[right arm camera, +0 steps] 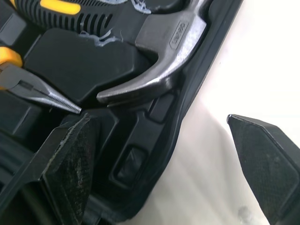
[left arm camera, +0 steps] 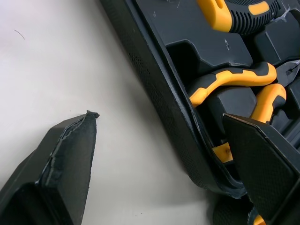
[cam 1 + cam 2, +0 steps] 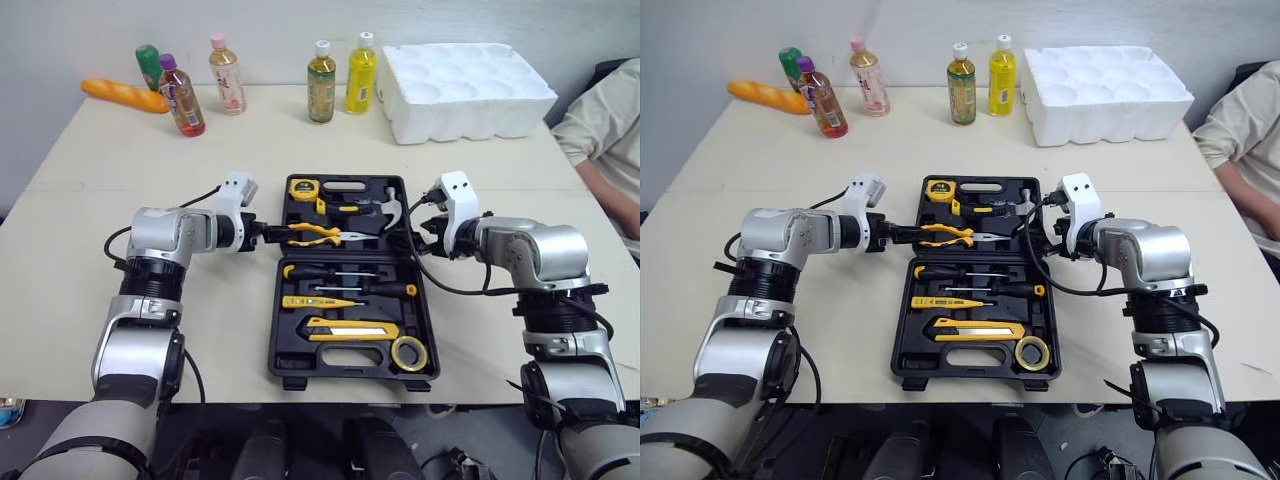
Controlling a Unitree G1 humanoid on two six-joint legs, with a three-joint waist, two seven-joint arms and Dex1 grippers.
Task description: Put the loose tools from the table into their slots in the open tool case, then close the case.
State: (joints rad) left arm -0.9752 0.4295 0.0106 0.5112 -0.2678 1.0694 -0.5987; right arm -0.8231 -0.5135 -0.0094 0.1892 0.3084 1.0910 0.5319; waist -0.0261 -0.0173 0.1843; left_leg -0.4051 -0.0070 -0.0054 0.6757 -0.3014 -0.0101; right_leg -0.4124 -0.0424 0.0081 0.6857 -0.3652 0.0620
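Left tool (image 3: 263, 236): open and empty. One finger (image 2: 70, 159) stands over the bare worktop (image 3: 120, 200) just outside the case (image 3: 276, 330), and the other over the pliers (image 3: 312, 235) handles inside, so the jaws straddle the left wall of the far half. Right tool (image 3: 425, 232): likewise open and empty, straddling the right wall beside the hammer (image 3: 392, 208) head. The case lies open and flat between the two tools. Its slots appear filled: tape measure (image 3: 303, 188), pliers and hammer in the far half; screwdrivers (image 3: 340, 272), knife (image 3: 350, 330) and tape roll (image 3: 409, 352) in the near half. Judgement: stowing looks complete and the closing step is in hand. The next move calls for both tools to grip their walls together and swing the far half evenly over the near half, with nothing slipping from its slot. Both forearms lie low, pointing inward toward each other from bent elbows.
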